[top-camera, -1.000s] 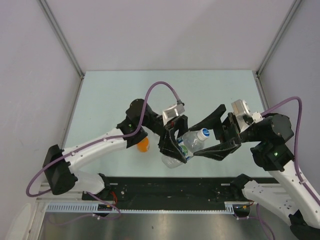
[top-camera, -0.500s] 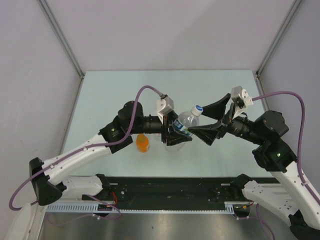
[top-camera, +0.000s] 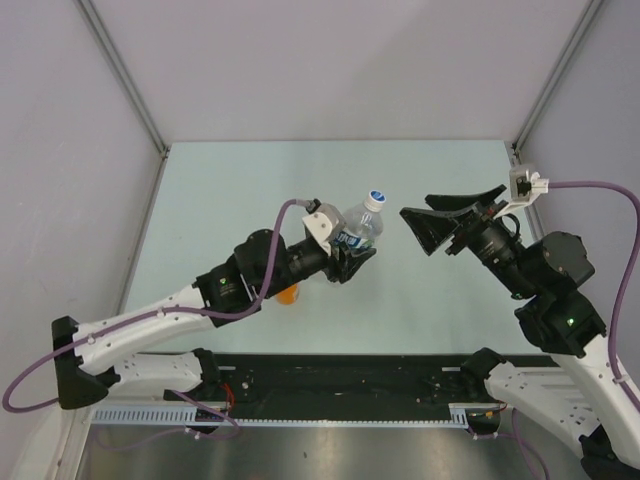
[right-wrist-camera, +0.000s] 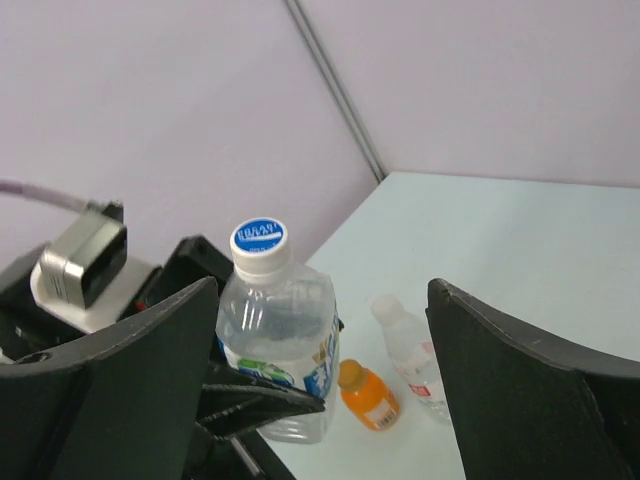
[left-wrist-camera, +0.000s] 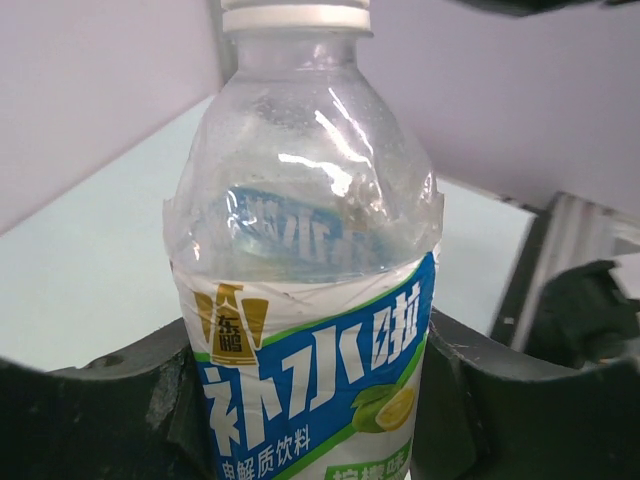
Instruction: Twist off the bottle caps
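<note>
Clear plastic here: the bottle with the blue-white label [top-camera: 352,234] is held tilted over the table [top-camera: 220,190], pinched round its lower body by the left gripper [top-camera: 346,258]. The blue cap [top-camera: 376,198] is on the neck, pointing up and to the right.

The right gripper [top-camera: 418,212] hangs just right of that cap; its jaws are spread wide with nothing in them, and it's clear of the bottle.

The right wrist cam also shows the small orange bottle [right-wrist-camera: 368,397] with its orange cap [right-wrist-camera: 350,373] on. The red-white label bottle [right-wrist-camera: 412,358] stands just beside it on the table; its top is too blurry to call.
</note>
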Robot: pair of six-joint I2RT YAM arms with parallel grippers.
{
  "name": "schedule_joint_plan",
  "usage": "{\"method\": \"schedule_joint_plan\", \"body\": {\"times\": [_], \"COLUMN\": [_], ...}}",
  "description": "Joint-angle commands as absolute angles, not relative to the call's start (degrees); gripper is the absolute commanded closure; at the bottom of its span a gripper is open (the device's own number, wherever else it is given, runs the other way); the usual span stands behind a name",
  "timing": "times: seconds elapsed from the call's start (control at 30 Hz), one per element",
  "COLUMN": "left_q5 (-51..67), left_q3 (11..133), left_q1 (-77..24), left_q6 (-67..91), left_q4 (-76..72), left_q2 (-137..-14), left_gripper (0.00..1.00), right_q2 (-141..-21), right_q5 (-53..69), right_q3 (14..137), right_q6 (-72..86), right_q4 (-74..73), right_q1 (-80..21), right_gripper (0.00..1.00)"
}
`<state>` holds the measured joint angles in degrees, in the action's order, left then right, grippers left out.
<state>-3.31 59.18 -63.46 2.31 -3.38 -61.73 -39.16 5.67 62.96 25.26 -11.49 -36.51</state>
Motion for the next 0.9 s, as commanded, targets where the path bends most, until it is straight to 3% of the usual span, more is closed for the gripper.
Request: {"method": "schedule_joint_plan", "body": {"times": [0.0,0.3,0.87], "left_q5": [-22.4,-31.4,-30.5], "left_q3": [60.0,60.6,60.9], "left_q1": [-68.3,-71.1,-71.9], "left_q6": [-5.5,-8.1,-8.3], "left_q4": [-4.4,-4.0,-3.5], "left_q2": [-63.2,-66.6,-68.0], "left_gripper": [1.00,1.00,1.00], "right_q2": [-40.5,-45.3,-49.0], "right_q5": [-1.5,-5.2,-6.0], "right_q3": [65.1,65.0,65.0], "right_q6": [32.3,34.5,32.8], "right_q4": [-8.1,-7.4,-6.2], "right_q1": [-36.6,-41.3,-44.5], "right_gripper": [0.12,0.17,0.33]}}
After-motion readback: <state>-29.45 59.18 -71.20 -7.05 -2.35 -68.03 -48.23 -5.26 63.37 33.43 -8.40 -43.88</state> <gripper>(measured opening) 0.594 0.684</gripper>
